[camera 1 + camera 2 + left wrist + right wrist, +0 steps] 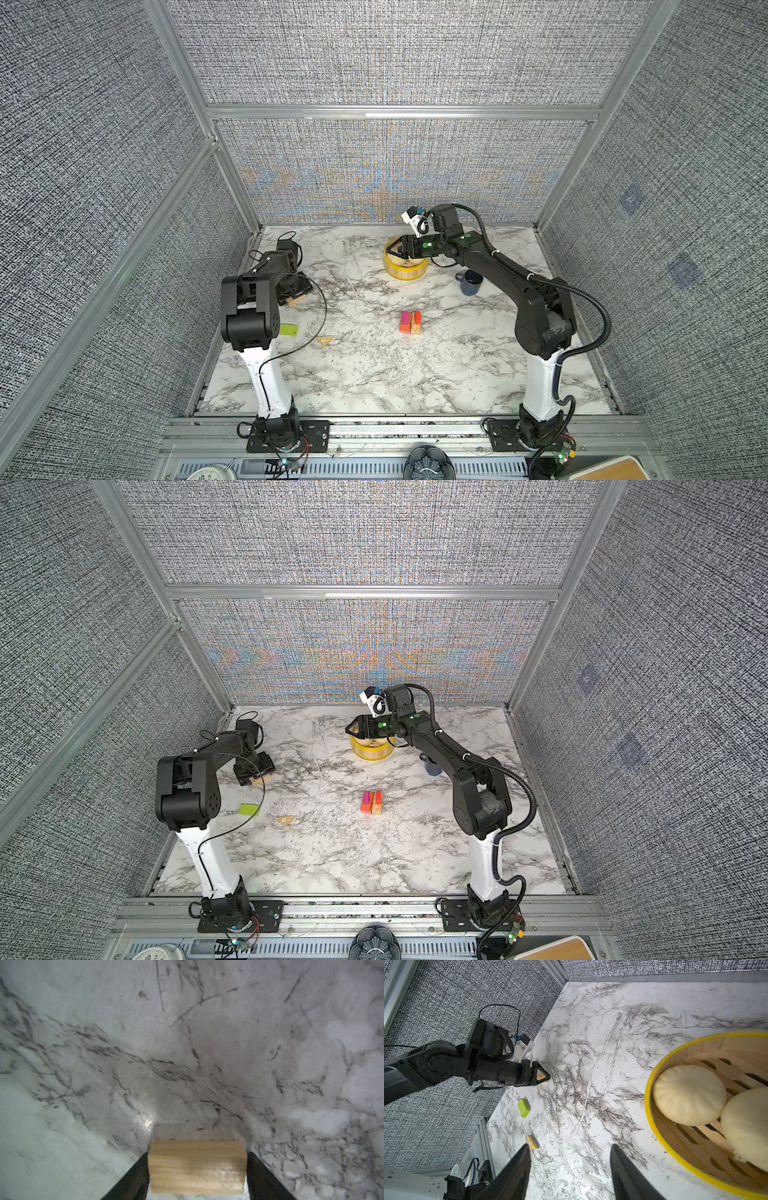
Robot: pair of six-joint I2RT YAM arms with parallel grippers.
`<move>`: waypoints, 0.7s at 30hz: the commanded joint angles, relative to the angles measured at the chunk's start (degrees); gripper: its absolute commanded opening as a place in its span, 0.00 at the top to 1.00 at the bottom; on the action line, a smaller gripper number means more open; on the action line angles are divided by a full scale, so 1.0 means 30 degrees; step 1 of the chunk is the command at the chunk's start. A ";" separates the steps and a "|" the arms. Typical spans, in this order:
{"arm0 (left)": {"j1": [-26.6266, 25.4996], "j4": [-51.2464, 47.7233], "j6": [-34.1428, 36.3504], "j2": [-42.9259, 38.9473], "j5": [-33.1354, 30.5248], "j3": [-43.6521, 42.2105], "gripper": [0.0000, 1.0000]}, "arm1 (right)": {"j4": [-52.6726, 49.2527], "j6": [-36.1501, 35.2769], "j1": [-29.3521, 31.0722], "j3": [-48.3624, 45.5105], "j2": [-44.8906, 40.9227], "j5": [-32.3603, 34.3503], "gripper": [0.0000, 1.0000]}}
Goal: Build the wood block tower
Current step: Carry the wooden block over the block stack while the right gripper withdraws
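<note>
Tower [411, 323] well apart from mug [471, 282], steamer basket [405, 272], green slab [289, 330]

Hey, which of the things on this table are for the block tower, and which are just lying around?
For the tower:
- tan rectangular block
- lime-green slab
- flat tan triangular block
- started stack of orange, tan, pink and red blocks

Just lying about:
- yellow steamer basket with buns
- dark mug

The marble table [374, 374] bears a yellow steamer basket [405, 272]. Relative to it, a blue mug [471, 283] stands near its right, the tower [411, 323] in front, and a lime slab [289, 330], tan triangle [325, 340] and tan block [297, 300] well left.
</note>
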 commanded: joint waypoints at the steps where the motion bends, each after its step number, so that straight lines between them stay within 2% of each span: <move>1: 0.0008 -0.0187 0.0069 0.0086 -0.0245 -0.0177 0.36 | -0.0002 -0.0087 0.0020 0.0228 0.0019 -0.0033 0.38; 5: -0.0034 -0.0335 0.0185 -0.0258 -0.0394 -0.0281 0.42 | -0.0009 -0.0102 0.0017 0.0173 -0.0038 -0.0082 0.37; 10: -0.0623 -0.1005 0.0496 -0.0896 -0.0557 0.0061 0.43 | -0.0097 -0.0029 0.0020 0.0202 -0.0162 -0.0042 0.35; 16: -0.2545 -0.2750 0.1075 -0.2504 -0.1575 0.1641 0.43 | -0.0227 0.0058 -0.0161 -0.0053 -0.1065 0.0654 0.31; 21: -0.4444 -0.4406 0.1716 -0.3693 -0.1673 0.3281 0.43 | -0.0721 -0.0186 -0.0328 -0.0772 -0.2469 0.2276 0.23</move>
